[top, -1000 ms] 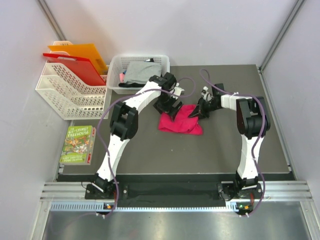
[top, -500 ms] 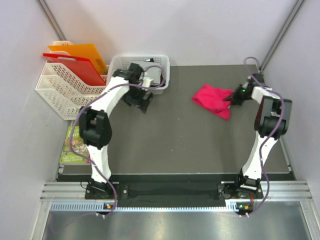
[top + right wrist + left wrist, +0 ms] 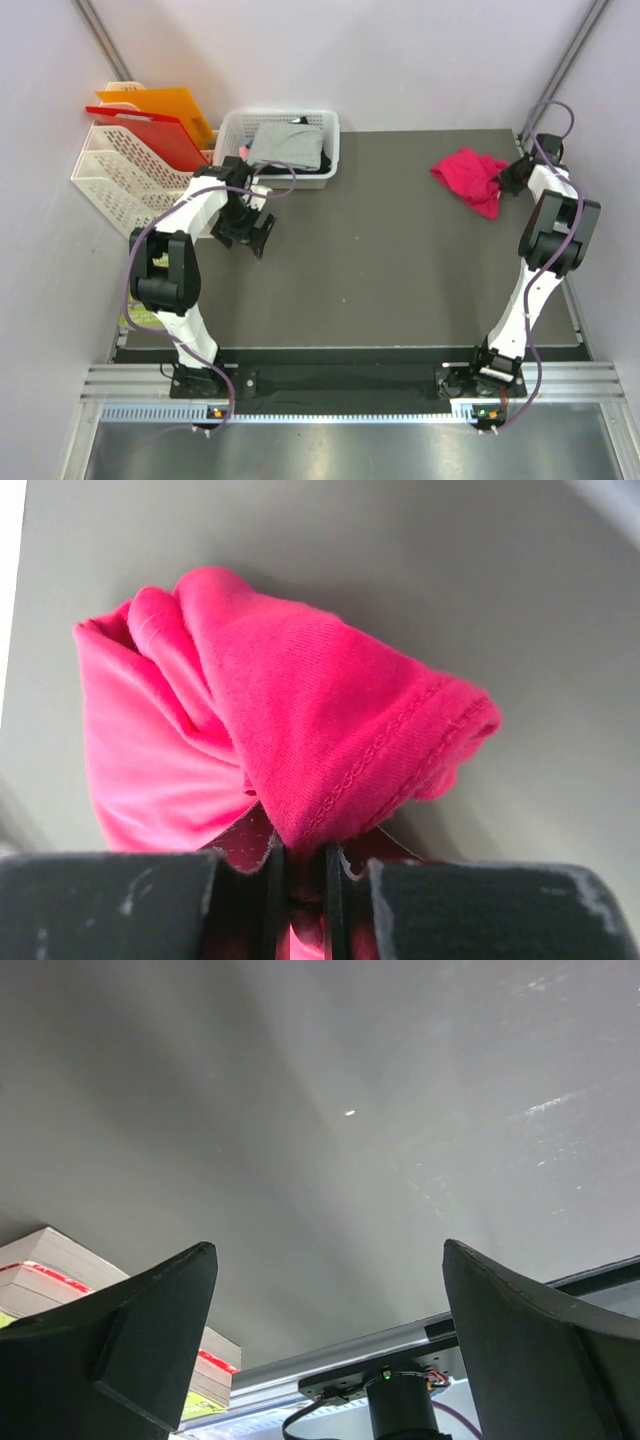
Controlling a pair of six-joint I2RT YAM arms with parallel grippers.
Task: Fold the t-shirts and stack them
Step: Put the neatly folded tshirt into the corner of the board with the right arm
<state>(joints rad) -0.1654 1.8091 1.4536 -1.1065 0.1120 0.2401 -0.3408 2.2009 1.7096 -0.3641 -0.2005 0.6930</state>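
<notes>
A dark grey table is filling the overhead view. At its far left edge, a white basket is holding the grey t-shirt, loosely folded. The pink-red t-shirt is sitting bunched up near the table's far right corner. The right gripper is pinching a stitched hem of that shirt, its jaws nearly together on the cloth. The left gripper is hovering just in front of the basket, spread wide and gripping nothing, facing bare tabletop.
</notes>
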